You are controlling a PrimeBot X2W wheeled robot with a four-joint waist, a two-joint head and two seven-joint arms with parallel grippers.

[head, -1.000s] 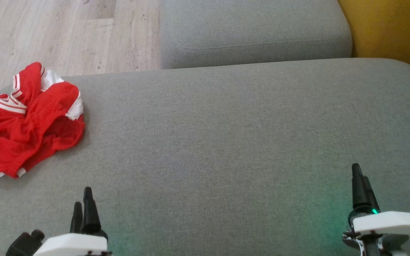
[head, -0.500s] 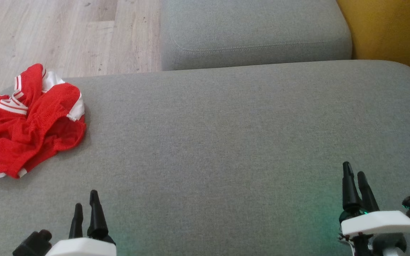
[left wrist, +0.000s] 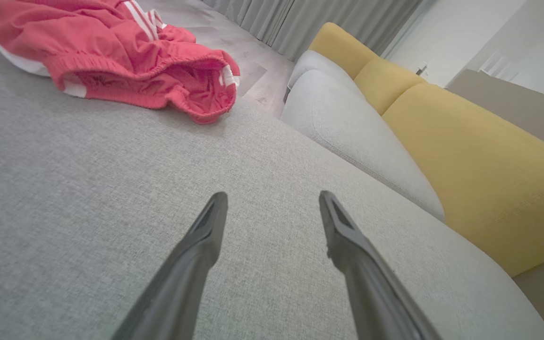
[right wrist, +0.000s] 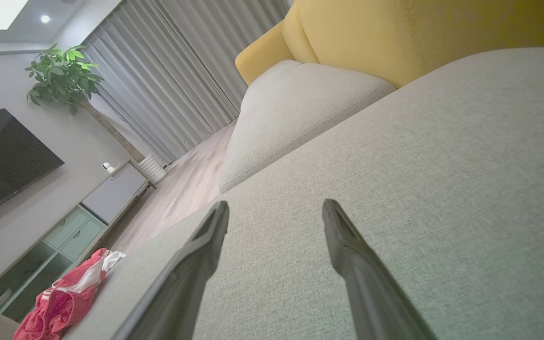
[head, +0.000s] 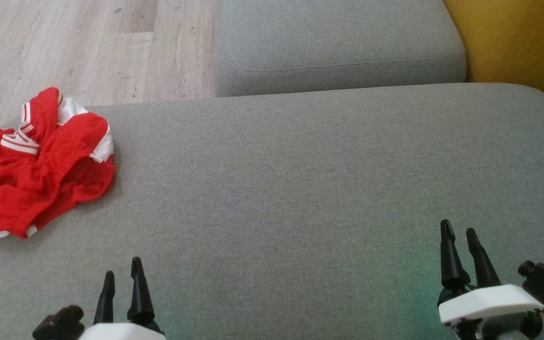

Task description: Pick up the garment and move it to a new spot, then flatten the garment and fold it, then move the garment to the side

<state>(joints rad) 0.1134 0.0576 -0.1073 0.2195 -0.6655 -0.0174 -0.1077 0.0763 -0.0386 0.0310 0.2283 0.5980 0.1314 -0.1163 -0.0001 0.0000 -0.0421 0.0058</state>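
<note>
- Two grippers of mine hover over the grey sofa seat (head: 300,189), jaws spread and empty: left gripper (head: 122,267) at 7 o'clock, right gripper (head: 458,227) at 5 o'clock.
- Crumpled red garment (head: 40,174) lies on the seat at 9 o'clock, well apart from both.

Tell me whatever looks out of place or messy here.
The red garment lies crumpled in a heap near the left edge of the grey cushion, waistband gaping, not flat. Nothing else stands out.

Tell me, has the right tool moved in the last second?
Yes. The right tool shifted left, toward the garment, measured against the yellow backrest.
</note>
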